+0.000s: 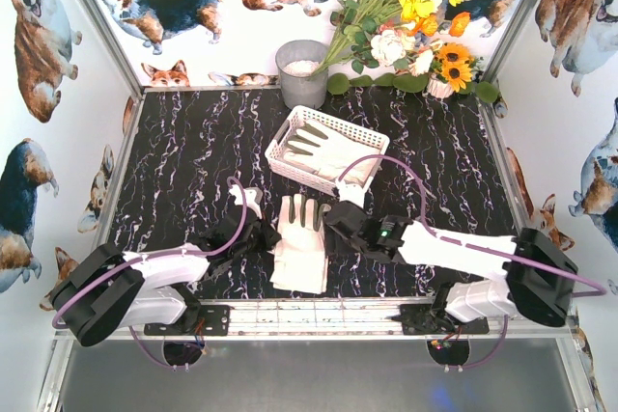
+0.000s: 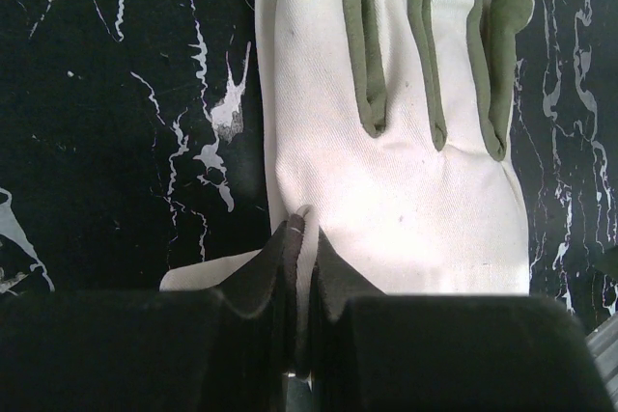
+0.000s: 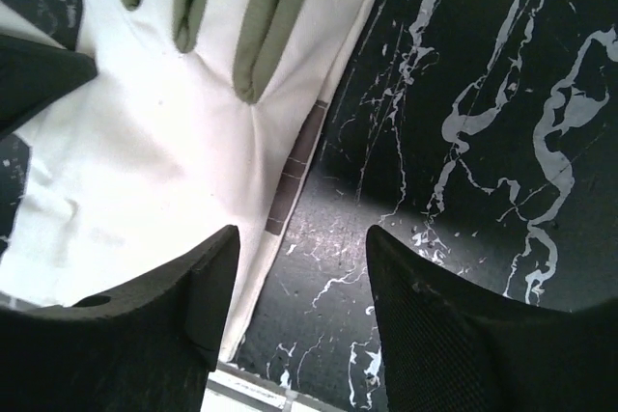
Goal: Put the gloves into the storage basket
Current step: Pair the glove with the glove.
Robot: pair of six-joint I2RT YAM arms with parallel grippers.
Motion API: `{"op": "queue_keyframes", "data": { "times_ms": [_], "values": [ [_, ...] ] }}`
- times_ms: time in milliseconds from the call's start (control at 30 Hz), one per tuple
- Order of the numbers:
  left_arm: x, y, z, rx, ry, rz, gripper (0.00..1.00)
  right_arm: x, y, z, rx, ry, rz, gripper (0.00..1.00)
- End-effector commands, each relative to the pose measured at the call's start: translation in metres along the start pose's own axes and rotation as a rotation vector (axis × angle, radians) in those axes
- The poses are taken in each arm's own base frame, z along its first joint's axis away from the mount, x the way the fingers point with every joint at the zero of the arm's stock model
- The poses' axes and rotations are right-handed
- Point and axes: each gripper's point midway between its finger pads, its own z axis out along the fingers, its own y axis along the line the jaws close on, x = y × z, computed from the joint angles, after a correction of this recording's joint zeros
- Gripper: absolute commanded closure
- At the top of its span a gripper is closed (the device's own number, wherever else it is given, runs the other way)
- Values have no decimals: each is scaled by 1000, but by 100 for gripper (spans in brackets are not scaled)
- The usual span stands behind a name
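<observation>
One glove (image 1: pixel 301 246) lies flat on the dark marble surface (image 1: pixel 193 161), fingers pointing toward the storage basket (image 1: pixel 282 145), between the two arms. The left end effector (image 2: pixel 301 231) is closed completely and pinches a small fold of fabric at the left edge of this glove. The right end effector (image 3: pixel 304 248) stands open at the right edge of the same glove and holds nothing. Other gloves (image 1: pixel 333 153) already lie inside the basket.

grey bucket (image 1: pixel 302 72), flowers (image 1: pixel 406 7) perhaps artificial, marbled table (image 1: pixel 193 151)
</observation>
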Motion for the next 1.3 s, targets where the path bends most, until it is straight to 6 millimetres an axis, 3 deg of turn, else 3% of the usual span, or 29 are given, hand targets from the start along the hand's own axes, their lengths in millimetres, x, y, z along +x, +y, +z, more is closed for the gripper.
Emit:
{"op": "queue_keyframes", "data": {
  "times_ms": [0,167,500,700,900,1167,1267],
  "values": [
    [13,24,-1,-86,43,25,100,-18,17,-15,-86,-47,-4,47],
    [10,18,-2,-72,43,5,100,-7,43,-14,-205,26,39,59],
    [9,12,-4,-47,32,-36,100,24,39,0,-206,120,104,62],
    [9,13,-5,-47,31,-35,100,25,45,8,-216,129,104,70],
    [9,12,-6,-43,31,-32,100,27,50,17,-216,142,92,71],
    [8,12,-7,-46,28,-31,100,25,50,17,-204,142,89,99],
    [5,11,-9,-44,19,-31,100,18,49,11,-200,124,80,100]
  ]
}}
